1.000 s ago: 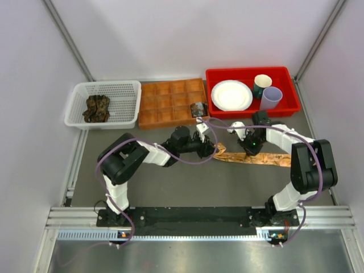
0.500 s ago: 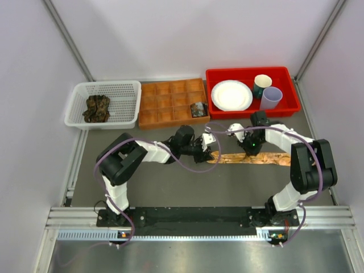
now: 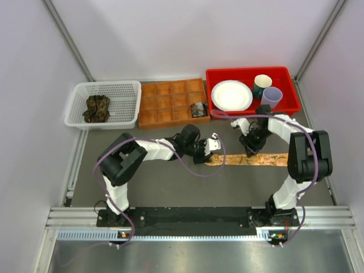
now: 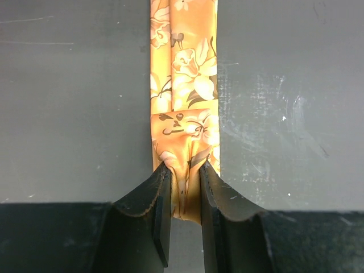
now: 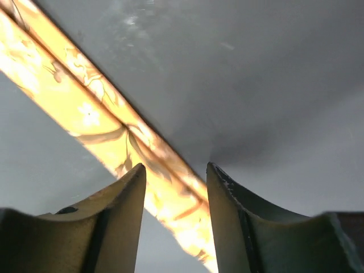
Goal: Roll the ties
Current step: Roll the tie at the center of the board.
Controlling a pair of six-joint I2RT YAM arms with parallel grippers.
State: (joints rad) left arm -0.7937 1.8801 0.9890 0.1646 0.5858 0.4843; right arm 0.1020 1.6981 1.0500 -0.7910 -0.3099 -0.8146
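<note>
Pale walls (image 3: 170, 34) on three sides; dark grey tabletop (image 3: 170, 182), matte, scuffed in places. Along the far edge: red bin (image 3: 239, 74), white basket (image 3: 122, 105) holding a dark tie bundle (image 3: 96, 108), brown tray (image 3: 165, 102) with one rolled tie (image 3: 198, 109) in its near right corner compartment. Flat on the tabletop between the arms, running left to right: orange floral tie (image 3: 256, 160). Judged light, limp, smooth-faced; likely to slide and unwind unless kept taut. Best hold judged at the folded end (image 4: 185, 148), across the full width. Left jaws clenched on that fold, first turn just begun. Right jaws parted over the strip farther along, grasping nothing; unclear whether touching the cloth. Most of the length lying unrolled.
</note>
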